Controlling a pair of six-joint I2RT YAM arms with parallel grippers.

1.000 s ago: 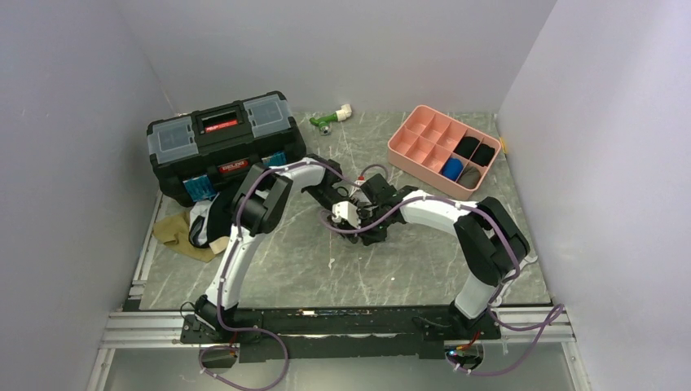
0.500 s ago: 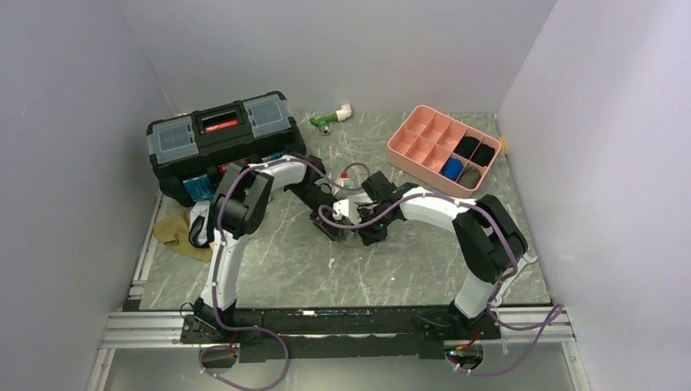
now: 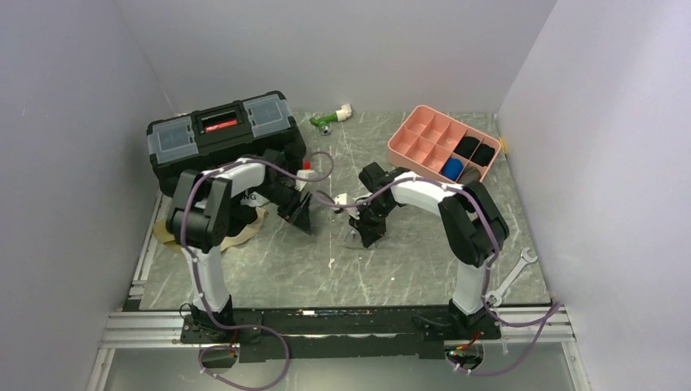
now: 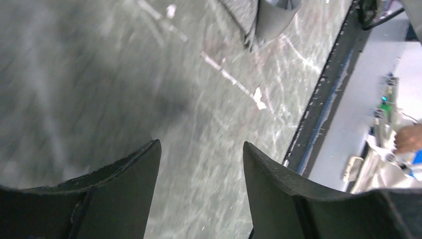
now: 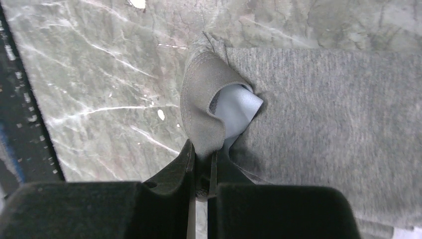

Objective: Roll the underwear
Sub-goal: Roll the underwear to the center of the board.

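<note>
The grey underwear (image 5: 338,124) lies spread on the marbled table (image 5: 99,74), near its middle and just in front of the right arm. It is thin knit cloth, light and limp. It will likely sag and bunch rather than keep a shape, and it probably slides on the smooth top when pushed. One edge is turned up into a small fold that shows a paler lining. The right gripper (image 5: 201,160) is pinched tight on that fold. A hemmed edge like this is the sound place to hold, being thicker than the single layer. The left gripper (image 4: 199,149) hangs over bare table, fingers apart and holding nothing. Its view is blurred, so its height is unclear. Farther off, the pink tray (image 3: 424,134) holds rolled bundles (image 3: 467,147) in its right-hand compartments.
</note>
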